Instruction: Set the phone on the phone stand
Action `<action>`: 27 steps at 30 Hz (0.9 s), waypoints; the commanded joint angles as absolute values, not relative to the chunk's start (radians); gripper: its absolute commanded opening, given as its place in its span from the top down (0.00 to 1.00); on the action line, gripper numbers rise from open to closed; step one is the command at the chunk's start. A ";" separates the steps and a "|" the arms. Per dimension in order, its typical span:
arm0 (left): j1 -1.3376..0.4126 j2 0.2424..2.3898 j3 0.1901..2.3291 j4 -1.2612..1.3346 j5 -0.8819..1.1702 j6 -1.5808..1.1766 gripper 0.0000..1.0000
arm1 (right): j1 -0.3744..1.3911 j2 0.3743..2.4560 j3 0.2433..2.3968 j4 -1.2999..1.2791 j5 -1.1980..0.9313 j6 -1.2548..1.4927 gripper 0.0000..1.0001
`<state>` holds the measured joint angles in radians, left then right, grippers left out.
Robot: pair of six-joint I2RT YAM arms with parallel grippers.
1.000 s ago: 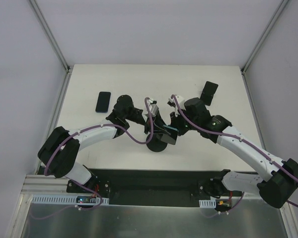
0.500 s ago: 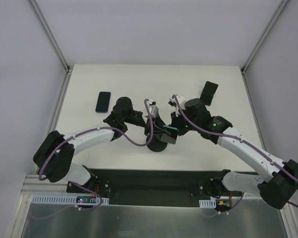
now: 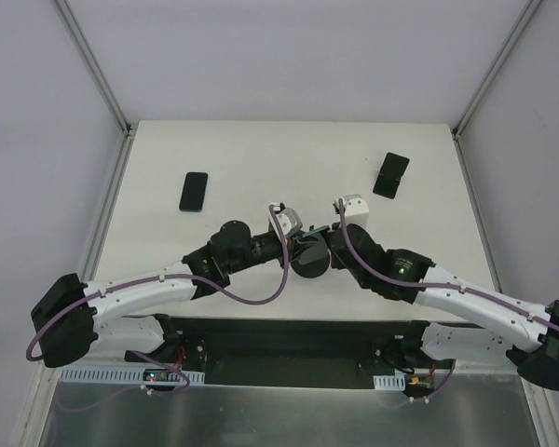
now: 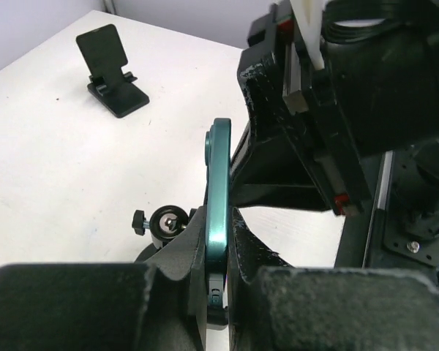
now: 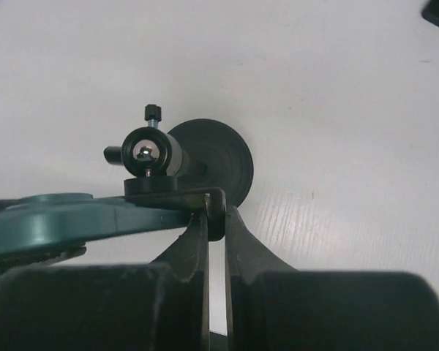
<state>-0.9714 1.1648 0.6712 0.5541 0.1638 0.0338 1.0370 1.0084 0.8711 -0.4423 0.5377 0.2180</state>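
The black phone (image 3: 194, 191) lies flat at the back left of the table, away from both grippers. The folding phone stand (image 3: 391, 174) stands at the back right and also shows in the left wrist view (image 4: 113, 69). In the middle, the teal-edged clamp (image 5: 216, 208) of a round-base holder (image 3: 309, 264) stands edge-up. My left gripper (image 4: 219, 292) is shut on the clamp's teal edge. My right gripper (image 5: 216, 230) is shut on the black end of that clamp. In the top view the left gripper (image 3: 293, 244) and right gripper (image 3: 324, 253) meet over the holder.
The holder has a ball joint with a small knob (image 5: 148, 152) above its round base (image 5: 219, 157). The right arm's wrist (image 4: 351, 95) fills the right of the left wrist view. The black base rail (image 3: 279, 340) runs along the near edge.
Both arms have swung outward at the elbows, closer to the near edge. The holder and its teal clamp have shifted slightly right. The black phone and the folding stand have not moved.
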 commanded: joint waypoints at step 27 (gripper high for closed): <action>-0.959 1.174 0.672 0.512 -0.043 -0.009 1.00 | 0.996 0.613 0.563 -0.292 0.231 0.048 0.09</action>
